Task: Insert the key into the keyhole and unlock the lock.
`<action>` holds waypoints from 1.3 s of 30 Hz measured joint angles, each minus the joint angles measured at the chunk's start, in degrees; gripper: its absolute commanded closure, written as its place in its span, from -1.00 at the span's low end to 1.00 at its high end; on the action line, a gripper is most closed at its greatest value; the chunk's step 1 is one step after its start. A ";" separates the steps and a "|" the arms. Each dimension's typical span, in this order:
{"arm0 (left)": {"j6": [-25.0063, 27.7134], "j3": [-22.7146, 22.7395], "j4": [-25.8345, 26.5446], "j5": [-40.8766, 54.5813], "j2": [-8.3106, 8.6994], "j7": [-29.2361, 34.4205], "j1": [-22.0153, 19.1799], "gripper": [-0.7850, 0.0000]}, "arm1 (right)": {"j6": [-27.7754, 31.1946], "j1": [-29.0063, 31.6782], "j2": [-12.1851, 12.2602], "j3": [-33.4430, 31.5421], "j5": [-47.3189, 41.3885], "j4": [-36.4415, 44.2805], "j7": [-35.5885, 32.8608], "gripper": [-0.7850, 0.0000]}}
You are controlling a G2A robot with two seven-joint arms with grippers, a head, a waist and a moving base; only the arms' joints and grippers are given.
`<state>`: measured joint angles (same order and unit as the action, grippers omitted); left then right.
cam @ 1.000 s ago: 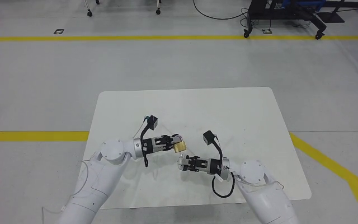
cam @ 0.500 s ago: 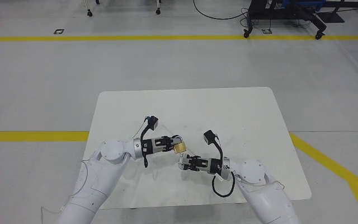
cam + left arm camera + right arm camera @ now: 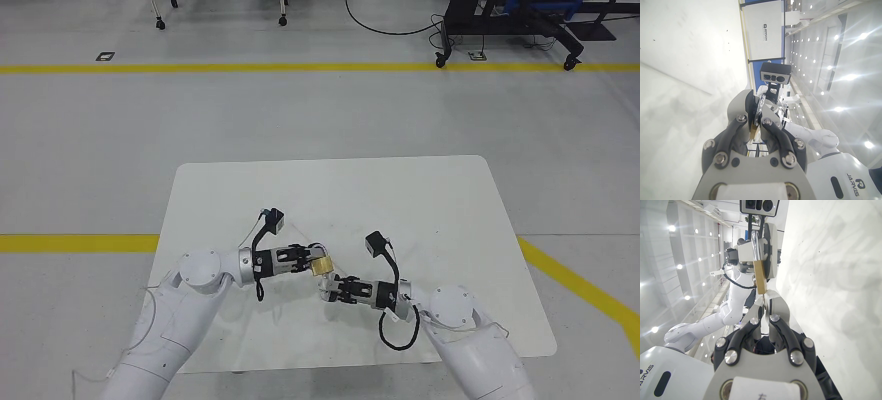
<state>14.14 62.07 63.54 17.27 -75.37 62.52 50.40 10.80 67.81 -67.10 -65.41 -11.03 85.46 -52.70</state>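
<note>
Top view: over the white table my forearms angle inward. My left gripper clamps the padlock near centre. At its five o'clock, my right gripper pinches the key, its tip at the padlock's underside.

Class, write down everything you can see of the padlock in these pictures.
The padlock has a flat, brass-looking rectangular body and a silvery metal shackle. It is held off the table, clamped at the shackle end between the fingers of the left gripper, with its body jutting toward the right gripper. The key held there meets the body's far end. How deep the key sits cannot be told.
</note>
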 measured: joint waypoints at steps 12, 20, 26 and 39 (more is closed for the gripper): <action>-0.04 -0.05 0.41 0.48 0.26 -1.34 0.36 1.00 | 0.83 0.50 0.25 -0.32 -0.81 0.69 0.19 0.65; 0.44 0.34 -0.10 1.25 0.43 -2.37 0.26 1.00 | 1.00 0.95 0.50 -0.80 -1.34 1.18 -0.05 0.72; 0.74 0.31 -0.26 1.33 0.50 -3.21 0.23 1.00 | 1.31 1.32 0.67 -0.80 -1.76 1.84 -0.80 1.00; 2.77 0.85 -0.45 2.88 0.56 -6.32 0.50 1.00 | 0.62 0.44 0.45 -0.48 -4.40 0.49 1.87 -1.00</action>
<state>16.92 62.93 63.08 20.15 -74.81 56.20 50.90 11.42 68.25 -66.66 -65.90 -15.43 85.95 -50.82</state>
